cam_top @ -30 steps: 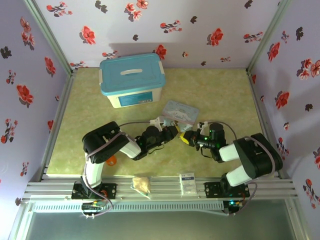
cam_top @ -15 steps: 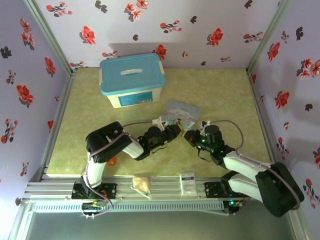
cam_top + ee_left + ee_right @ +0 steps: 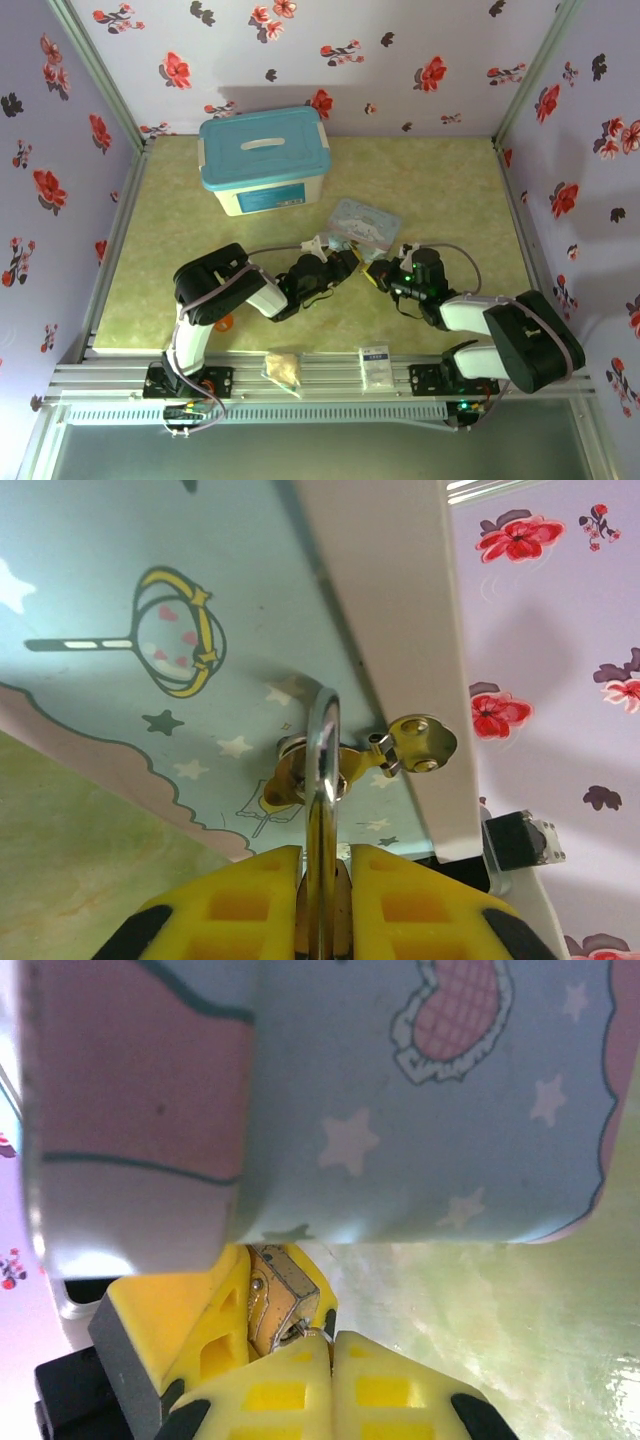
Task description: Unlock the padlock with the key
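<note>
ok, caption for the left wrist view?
Left pincer grips the padlock by its body, the shackle hooked through the brass hasp of the cartoon tin.

You see lilac walls [image 3: 400, 60] with red flowers rising at top, left and right around a mottled yellow-green tabletop [image 3: 440, 190].

Yellow-green tabletop [image 3: 430, 180], teal-lidded box [image 3: 263, 160] at back, pale blue cartoon tin [image 3: 362, 222] mid-table

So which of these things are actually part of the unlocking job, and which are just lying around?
In the job: padlock, key, left gripper, right gripper, cartoon tin it hangs on.
Lying about: teal-lidded box, white sachet, beige packet, orange cup.
</note>
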Robot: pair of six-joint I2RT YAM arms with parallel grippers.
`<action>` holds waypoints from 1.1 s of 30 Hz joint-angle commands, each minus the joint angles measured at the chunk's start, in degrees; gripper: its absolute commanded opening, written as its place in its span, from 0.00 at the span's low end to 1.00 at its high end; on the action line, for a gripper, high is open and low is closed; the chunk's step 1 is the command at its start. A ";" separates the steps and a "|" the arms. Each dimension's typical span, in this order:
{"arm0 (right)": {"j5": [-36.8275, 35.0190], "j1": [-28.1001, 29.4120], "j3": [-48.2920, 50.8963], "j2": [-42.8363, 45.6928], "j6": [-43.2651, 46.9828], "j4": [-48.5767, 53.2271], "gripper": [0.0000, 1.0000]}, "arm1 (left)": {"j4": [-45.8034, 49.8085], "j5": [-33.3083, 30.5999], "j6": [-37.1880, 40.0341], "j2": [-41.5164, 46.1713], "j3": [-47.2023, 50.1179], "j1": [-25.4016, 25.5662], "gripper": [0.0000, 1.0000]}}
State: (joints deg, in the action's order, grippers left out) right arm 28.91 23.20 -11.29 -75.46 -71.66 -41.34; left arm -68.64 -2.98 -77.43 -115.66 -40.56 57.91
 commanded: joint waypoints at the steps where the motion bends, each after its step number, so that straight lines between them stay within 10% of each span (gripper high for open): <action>1: 0.65 -2.00 -0.98 -0.76 -1.88 -9.18 0.00 | -4.76 9.76 0.60 2.87 0.29 4.31 0.00; 10: -16.10 6.75 -11.34 11.86 27.95 37.99 0.30 | 2.83 7.29 -0.48 4.30 1.44 2.82 0.00; 33: -35.16 23.46 -10.01 14.76 51.02 40.08 0.42 | 0.24 7.00 -3.73 2.54 2.50 1.90 0.00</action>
State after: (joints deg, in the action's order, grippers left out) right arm -1.08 44.31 -20.95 -59.05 -24.40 -0.80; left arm -63.66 1.74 -80.29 -113.16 -38.20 59.57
